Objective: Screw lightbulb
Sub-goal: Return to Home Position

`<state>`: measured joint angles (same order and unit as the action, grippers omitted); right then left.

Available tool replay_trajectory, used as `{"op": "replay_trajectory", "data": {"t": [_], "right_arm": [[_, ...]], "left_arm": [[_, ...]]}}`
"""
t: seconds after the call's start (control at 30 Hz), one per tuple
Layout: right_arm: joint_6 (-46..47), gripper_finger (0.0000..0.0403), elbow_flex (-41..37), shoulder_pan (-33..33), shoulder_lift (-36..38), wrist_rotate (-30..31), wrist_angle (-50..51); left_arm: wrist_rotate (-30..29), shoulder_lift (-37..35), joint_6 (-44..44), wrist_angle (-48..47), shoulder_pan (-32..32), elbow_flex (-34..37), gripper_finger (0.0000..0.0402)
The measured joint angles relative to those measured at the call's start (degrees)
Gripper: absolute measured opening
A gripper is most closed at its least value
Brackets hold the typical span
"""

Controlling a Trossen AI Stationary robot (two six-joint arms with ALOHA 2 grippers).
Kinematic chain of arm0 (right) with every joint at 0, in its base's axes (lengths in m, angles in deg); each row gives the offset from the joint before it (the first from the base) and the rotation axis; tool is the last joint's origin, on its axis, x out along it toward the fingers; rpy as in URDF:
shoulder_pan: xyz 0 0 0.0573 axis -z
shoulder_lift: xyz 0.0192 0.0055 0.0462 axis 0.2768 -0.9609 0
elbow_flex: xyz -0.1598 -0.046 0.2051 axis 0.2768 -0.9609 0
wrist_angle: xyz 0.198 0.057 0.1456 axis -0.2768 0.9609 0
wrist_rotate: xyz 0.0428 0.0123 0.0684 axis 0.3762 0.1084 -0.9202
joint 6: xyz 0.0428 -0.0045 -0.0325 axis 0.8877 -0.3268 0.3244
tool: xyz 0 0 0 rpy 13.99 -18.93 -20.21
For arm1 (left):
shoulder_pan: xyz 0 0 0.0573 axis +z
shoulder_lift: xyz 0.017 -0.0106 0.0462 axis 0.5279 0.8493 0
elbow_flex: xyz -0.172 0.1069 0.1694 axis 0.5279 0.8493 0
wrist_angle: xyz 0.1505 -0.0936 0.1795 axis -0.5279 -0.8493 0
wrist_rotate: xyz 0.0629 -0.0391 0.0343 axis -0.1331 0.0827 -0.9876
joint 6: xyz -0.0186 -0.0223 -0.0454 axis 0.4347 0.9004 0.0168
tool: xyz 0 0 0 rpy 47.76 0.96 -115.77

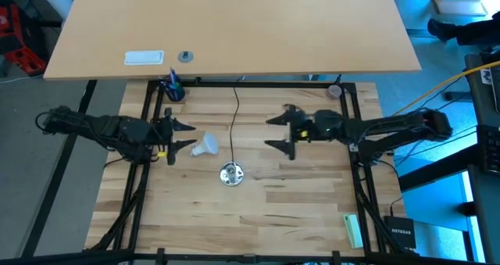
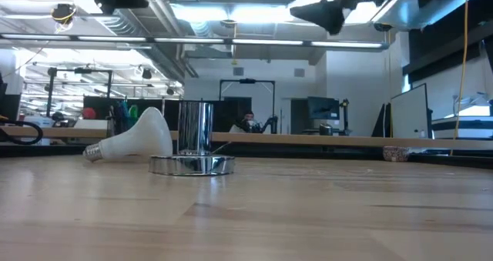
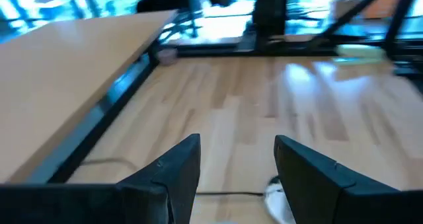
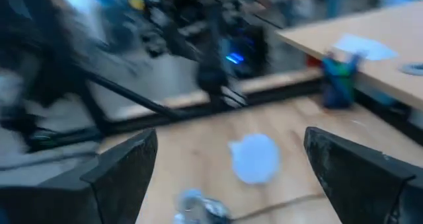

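Silver socket (image 1: 230, 173) stands on the table (image 1: 297, 210); the lightbulb (image 1: 206, 145) lies sideways at its 10 o'clock, beside the left gripper (image 1: 191, 136), whose jaws are parted and empty. Right gripper (image 1: 268, 134), at 2 o'clock, is spread wide and empty. Blue cup (image 1: 173, 89) at the 11 o'clock edge holds pens.

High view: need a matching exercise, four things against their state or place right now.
Things:
1. lightbulb
2. silver socket
3. left gripper
4. right gripper

States:
A. open, holding nothing, on the right of the black cord
B. lying on its side on the table, out of the socket
C. upright and empty
D. open, holding nothing, right beside the lightbulb

Pairs: 1-B, 2-C, 3-D, 4-A
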<state>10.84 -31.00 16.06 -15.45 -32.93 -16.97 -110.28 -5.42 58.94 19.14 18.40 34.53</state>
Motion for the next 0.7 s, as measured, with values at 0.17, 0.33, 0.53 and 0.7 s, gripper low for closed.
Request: {"op": "replay_trajectory", "data": {"t": [0.17,0.33,0.53,0.7], "right_arm": [[2.4,0.038,-12.6,5.2,4.6,-10.3,-17.5],[2.3,0.038,-17.1,6.1,7.1,-6.7,-18.1],[4.6,0.038,-17.2,6.1,7.1,-8.2,-14.3],[1.1,0.038,-20.5,6.4,11.1,-11.5,-15.6]], "left_arm": [[17.6,-0.1,-6.1,2.4,2.8,0.0,0.0182],[22.5,-0.3,-5.9,2.1,4.3,0.2,0.0182],[22.5,-2.9,-3.8,10.4,5.8,8.8,0.0182],[22.5,-10.0,-2.2,12.8,7.2,14.8,0.0182]]}}
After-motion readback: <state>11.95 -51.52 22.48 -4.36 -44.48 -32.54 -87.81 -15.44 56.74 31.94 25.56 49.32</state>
